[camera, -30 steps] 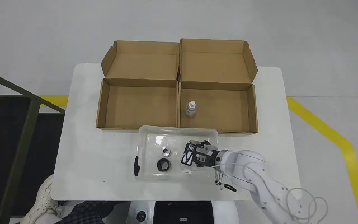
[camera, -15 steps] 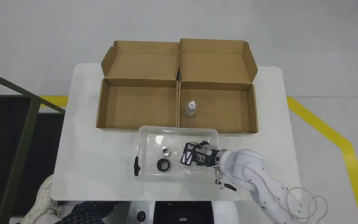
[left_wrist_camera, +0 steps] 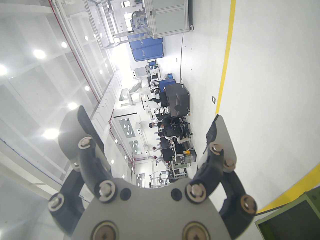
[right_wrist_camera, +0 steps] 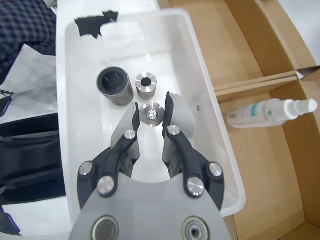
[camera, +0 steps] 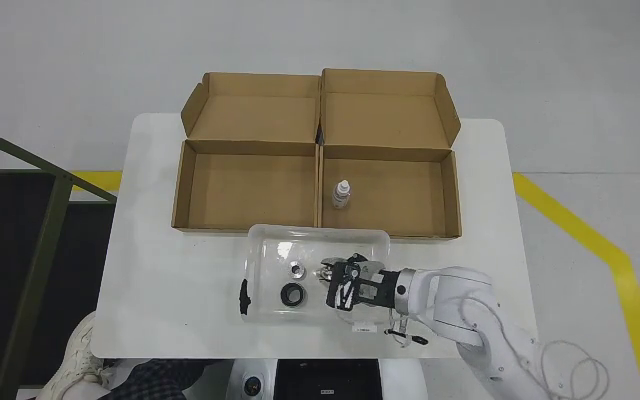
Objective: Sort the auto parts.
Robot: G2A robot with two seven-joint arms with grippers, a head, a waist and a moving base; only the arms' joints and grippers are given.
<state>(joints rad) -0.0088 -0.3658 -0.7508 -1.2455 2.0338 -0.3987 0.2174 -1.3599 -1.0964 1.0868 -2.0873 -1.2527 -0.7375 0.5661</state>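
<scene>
A clear plastic bin (right_wrist_camera: 212, 101) (camera: 262, 240) sits at the table's near edge. My right gripper (right_wrist_camera: 150, 116) (camera: 336, 282) is above it, shut on a small silver round part (right_wrist_camera: 151, 114) (camera: 328, 270) held between both pads. Just beyond the fingertips stand a dark cylindrical bushing (right_wrist_camera: 115, 86) (camera: 292, 294) and a silver sleeve with a centre hole (right_wrist_camera: 145, 84) (camera: 297, 270). My left gripper (left_wrist_camera: 150, 131) is open, holds nothing, and faces the room away from the table.
Two open cardboard boxes lie side by side behind the bin. The left box (camera: 245, 190) holds nothing; the right box (camera: 400, 195) holds a small white spray bottle (camera: 342, 192) (right_wrist_camera: 270, 113). Black tape (right_wrist_camera: 95, 23) marks the bin's end wall.
My right gripper has risen above the bin and tilted; the silver round part now shows between its fingertips. The arm's elbow has risen.
</scene>
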